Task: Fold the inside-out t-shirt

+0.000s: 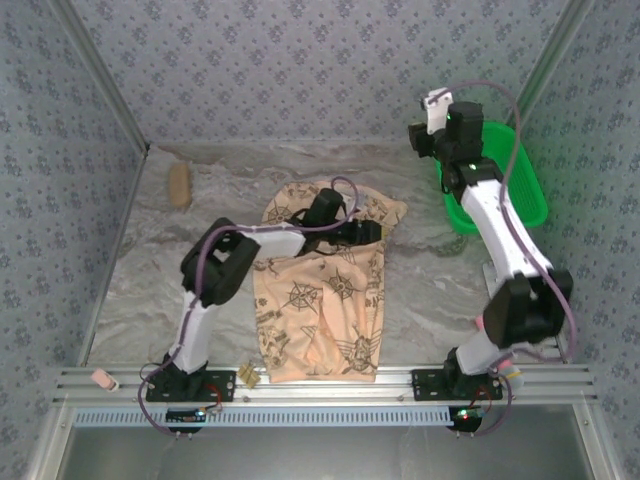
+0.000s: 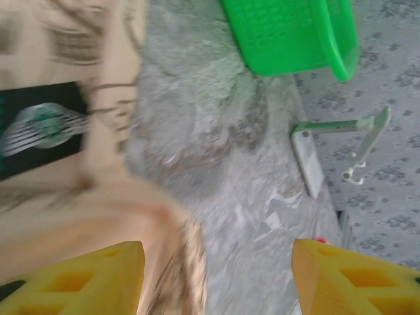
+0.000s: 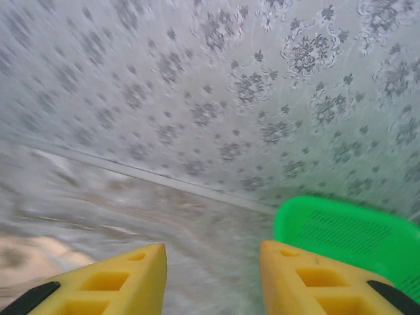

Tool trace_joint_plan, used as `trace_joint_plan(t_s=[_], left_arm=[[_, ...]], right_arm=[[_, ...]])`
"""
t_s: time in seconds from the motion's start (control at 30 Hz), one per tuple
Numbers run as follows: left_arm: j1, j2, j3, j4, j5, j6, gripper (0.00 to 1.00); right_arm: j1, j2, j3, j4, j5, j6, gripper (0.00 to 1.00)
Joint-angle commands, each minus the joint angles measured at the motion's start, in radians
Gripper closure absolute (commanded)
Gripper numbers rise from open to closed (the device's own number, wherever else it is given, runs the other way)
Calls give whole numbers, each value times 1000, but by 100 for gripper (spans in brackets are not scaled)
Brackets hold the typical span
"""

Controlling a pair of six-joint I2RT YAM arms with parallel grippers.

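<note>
The inside-out t-shirt [image 1: 320, 300] lies on the table's middle. It is tan with dark compass prints, its lower body flat toward the near edge and its upper part bunched. My left gripper [image 1: 366, 232] hovers over that bunched upper part. In the left wrist view the left gripper [image 2: 216, 279] is open. The blurred t-shirt [image 2: 98, 197] with its dark neck label [image 2: 39, 128] lies by the left yellow finger [image 2: 79, 279], not pinched. My right gripper [image 1: 436, 112] is raised high at the back right. Seen from its wrist, the right gripper [image 3: 213, 275] is open with nothing between its fingers.
A green plastic basket [image 1: 495, 190] stands at the right, under the right arm; it also appears as the basket [image 2: 289, 33] and the basket [image 3: 348, 236]. A small brown block [image 1: 179, 185] lies at the back left. Patterned walls enclose the table.
</note>
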Motion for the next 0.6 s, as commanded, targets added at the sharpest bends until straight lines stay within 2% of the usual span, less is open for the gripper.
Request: trace_joint_plan(t_s=[0.0, 0.07, 0.13, 0.17, 0.23, 0.33, 0.43, 0.57], left_arm=[[23, -268, -49, -354, -154, 226, 38], [22, -395, -118, -554, -278, 274, 38], [22, -492, -196, -687, -357, 280, 38], [22, -536, -243, -732, -380, 265, 38], [21, -595, -325, -771, -358, 229, 40], [-24, -644, -423, -727, -263, 177, 40], [-119, -671, -508, -618, -261, 143, 40], [-153, -663, -591, -519, -317, 84, 43]], right_arm=[[19, -102, -137, -266, -94, 297, 58], [83, -202, -273, -310, -97, 347, 57], [148, -284, -406, -349, -110, 381, 57], [191, -318, -462, -366, -110, 420, 57], [291, -356, -543, -372, -165, 455, 56], [484, -340, -622, -349, -156, 513, 54], [635, -265, -678, -268, -112, 550, 52], [692, -132, -687, -153, -155, 561, 51]])
